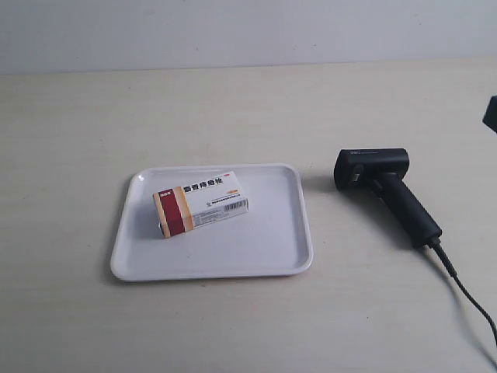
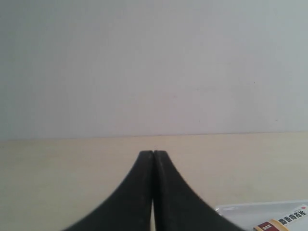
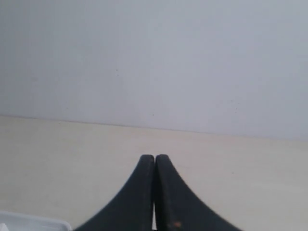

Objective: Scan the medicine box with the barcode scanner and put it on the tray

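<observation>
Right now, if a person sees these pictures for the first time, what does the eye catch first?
First comes the medicine box, lying inside the white tray, toward that tray's left half in the exterior view. Next comes the black barcode scanner, lying on the table to the tray's right, apart from it, its cable trailing away. In each wrist view, the left gripper and right gripper are shut and hold nothing.

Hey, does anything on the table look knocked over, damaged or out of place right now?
Nothing stands out. The medicine box lies flat inside the tray, turned a little askew to its edges but undamaged. The barcode scanner lies on its side on the table beside the tray, apart from it, cable trailing off. No spills.
</observation>
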Tool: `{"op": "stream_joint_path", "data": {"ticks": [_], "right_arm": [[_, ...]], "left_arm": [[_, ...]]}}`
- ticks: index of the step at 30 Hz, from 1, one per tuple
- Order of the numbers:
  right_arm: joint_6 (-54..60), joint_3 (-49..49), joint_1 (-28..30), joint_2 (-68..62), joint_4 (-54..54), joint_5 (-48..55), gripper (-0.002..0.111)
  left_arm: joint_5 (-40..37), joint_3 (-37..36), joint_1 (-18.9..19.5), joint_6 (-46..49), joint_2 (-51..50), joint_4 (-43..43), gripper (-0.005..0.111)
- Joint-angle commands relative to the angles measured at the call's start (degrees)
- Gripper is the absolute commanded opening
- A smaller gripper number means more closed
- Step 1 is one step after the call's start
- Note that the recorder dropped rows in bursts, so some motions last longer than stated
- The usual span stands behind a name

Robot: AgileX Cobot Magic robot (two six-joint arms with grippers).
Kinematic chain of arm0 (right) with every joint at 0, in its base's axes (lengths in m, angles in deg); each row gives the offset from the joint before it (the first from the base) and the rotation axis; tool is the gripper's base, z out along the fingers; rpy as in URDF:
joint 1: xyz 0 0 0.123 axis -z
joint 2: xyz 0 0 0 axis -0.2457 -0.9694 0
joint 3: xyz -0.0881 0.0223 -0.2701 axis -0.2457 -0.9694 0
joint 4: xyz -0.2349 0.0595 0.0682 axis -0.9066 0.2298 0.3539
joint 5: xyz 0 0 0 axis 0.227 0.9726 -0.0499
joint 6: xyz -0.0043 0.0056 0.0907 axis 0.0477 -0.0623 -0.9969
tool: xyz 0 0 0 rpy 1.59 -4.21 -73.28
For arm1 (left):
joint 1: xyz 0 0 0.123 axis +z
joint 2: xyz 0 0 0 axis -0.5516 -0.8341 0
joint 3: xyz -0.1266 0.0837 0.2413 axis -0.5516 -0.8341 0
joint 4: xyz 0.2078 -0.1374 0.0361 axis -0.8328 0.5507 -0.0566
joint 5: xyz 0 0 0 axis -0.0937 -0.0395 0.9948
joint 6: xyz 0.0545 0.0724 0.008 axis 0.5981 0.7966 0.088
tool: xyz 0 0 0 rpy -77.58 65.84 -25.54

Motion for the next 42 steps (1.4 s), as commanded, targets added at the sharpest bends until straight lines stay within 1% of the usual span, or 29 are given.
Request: {"op": "stream_joint_path", "data": {"ticks": [1, 5, 19, 22, 24, 25, 26, 28, 30, 31, 33, 37, 39, 41, 42], "right_arm": [[0.0, -2.3, -0.1, 4.9, 0.0, 1.5, 0.0], [0.1, -2.6, -0.1, 7.0, 0.0, 5.8, 0.0], [0.1, -2.6, -0.1, 7.4, 1.4, 6.3, 0.0], [0.1, -2.6, -0.1, 7.4, 1.4, 6.3, 0.0], [0.1, -2.6, -0.1, 7.4, 1.4, 6.3, 0.0], [0.1, -2.6, -0.1, 7.4, 1.4, 6.3, 0.0], [0.1, -2.6, -0.1, 7.4, 1.4, 6.3, 0.0], [0.1, -2.6, -0.1, 7.4, 1.4, 6.3, 0.0], [0.1, -2.6, -0.1, 7.4, 1.4, 6.3, 0.0], [0.1, -2.6, -0.1, 7.4, 1.4, 6.3, 0.0], [0.1, -2.6, -0.1, 7.4, 1.4, 6.3, 0.0], [0.1, -2.6, -0.1, 7.4, 1.4, 6.3, 0.0], [0.1, -2.6, -0.1, 7.4, 1.4, 6.3, 0.0], [0.1, -2.6, -0.1, 7.4, 1.4, 6.3, 0.0], [0.1, -2.6, -0.1, 7.4, 1.4, 6.3, 0.0]], "left_arm": [[1.2, -0.2, 0.0, -0.6, 0.3, 0.1, 0.001], [2.5, -0.2, 0.0, -0.6, 0.3, 0.1, 0.001], [2.4, -0.2, 0.0, -0.5, 0.3, 0.1, 0.001], [1.2, -0.2, 0.0, 4.0, 0.3, 0.8, 0.001], [0.3, -0.2, 0.0, 7.9, 0.3, 8.1, 0.001], [-0.7, -0.2, 0.0, 13.0, 0.3, 12.7, 0.001], [-1.8, -0.2, 0.0, 20.5, 0.3, 19.2, 0.001], [-3.6, -0.2, 0.0, 40.4, 0.3, 36.4, 0.001], [-3.2, -0.2, 0.0, 58.5, 0.3, 50.5, 0.001], [-2.4, -0.2, 0.0, 65.3, 0.3, 56.1, 0.001], [-0.7, -0.2, 0.0, 71.0, 0.4, 63.5, 0.001], [0.1, -0.2, 0.1, 73.6, 0.6, 69.1, 0.001], [0.2, -0.2, 1.3, 79.3, 0.7, 75.1, 0.001], [0.4, -0.2, 3.7, 86.8, 1.4, 83.2, 0.001], [0.4, -0.2, 4.8, 88.3, 1.8, 85.1, 0.001]]}}
